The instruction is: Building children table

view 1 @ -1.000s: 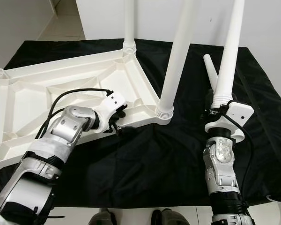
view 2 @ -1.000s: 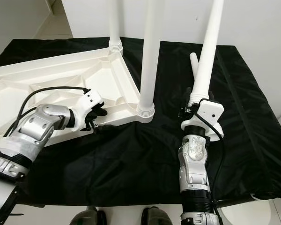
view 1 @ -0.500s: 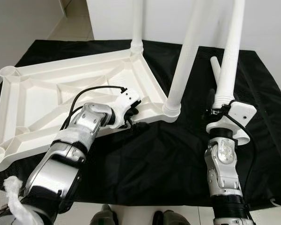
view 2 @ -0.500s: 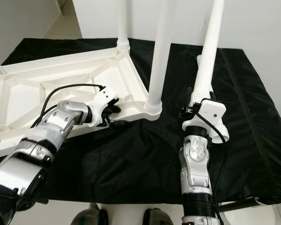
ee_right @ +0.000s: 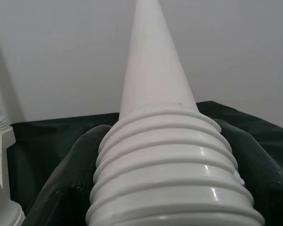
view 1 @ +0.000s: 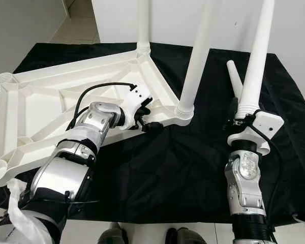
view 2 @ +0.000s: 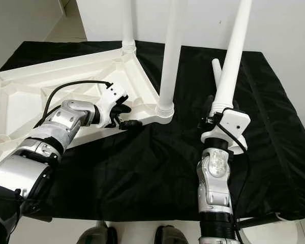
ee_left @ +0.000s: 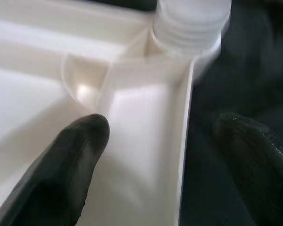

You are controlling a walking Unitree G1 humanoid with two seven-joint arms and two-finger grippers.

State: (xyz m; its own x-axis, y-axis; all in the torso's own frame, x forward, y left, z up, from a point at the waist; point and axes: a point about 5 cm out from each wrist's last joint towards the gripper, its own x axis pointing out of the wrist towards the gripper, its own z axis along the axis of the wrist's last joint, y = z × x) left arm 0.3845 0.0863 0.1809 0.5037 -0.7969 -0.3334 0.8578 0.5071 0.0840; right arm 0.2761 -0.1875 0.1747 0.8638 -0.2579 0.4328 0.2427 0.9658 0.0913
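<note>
A: What's nearest the robot?

B: Its two arms over the surface (view 1: 193, 173), which is draped in black cloth. The right arm rises at about 5 o'clock, and its right gripper (view 1: 242, 113) has its fingers (ee_right: 66, 188) clenched around the ribbed end of a white leg (view 1: 256, 61), held upright with the thin end pointing up.

A: And the left one?

B: The left arm reaches in from 7 o'clock toward the middle. The left gripper (view 1: 144, 120) sits at the near edge of the upturned tabletop (view 1: 46, 107). In the left wrist view one finger (ee_left: 70, 165) lies inside the white rim and the other outside it over the cloth, parted, with the rim between them. I cannot tell whether they actually press the rim.

A: Where is the tabletop?

B: Lying underside up on the surface's left half, from 9 o'clock toward 12, its ribs showing. A leg (view 1: 195, 61) stands in the corner socket just past the left gripper, near the centre. Another leg (view 1: 142, 25) stands in the far corner at 12 o'clock. An open socket (view 1: 6, 79) shows at the far left corner.

A: Anything else?

B: A fourth leg (view 1: 235, 81) lies on the cloth beyond the right gripper, at about 2 o'clock, partly hidden behind the held one.
</note>
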